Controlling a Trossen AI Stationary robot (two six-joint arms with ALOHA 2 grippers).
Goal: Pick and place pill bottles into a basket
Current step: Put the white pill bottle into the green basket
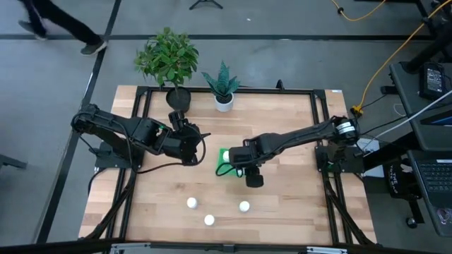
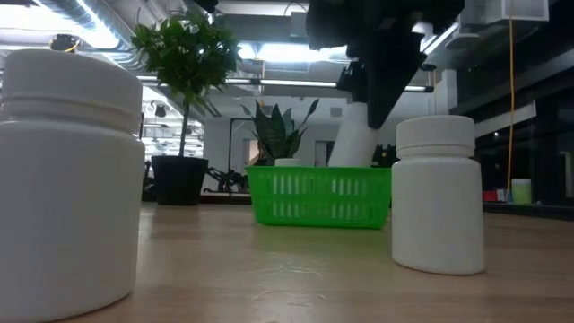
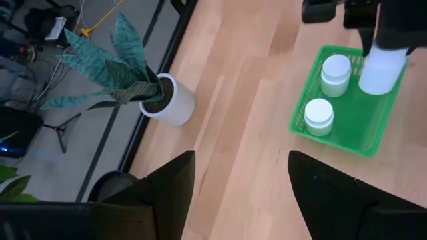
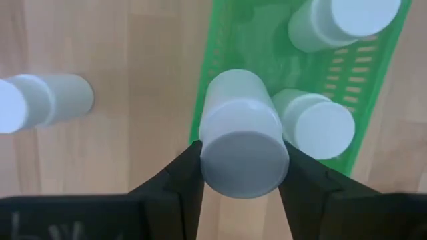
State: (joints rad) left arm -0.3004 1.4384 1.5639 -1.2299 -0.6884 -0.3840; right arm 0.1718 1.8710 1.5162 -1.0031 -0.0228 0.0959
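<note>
Plant pots beyond basket

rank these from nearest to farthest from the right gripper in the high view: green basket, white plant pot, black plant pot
Measured from the right gripper, shut on a pill bottle:
1. green basket – right beside it, toward the left arm.
2. white plant pot – at the table's far edge, near the middle.
3. black plant pot – far edge too, further toward the left arm's side.
</note>
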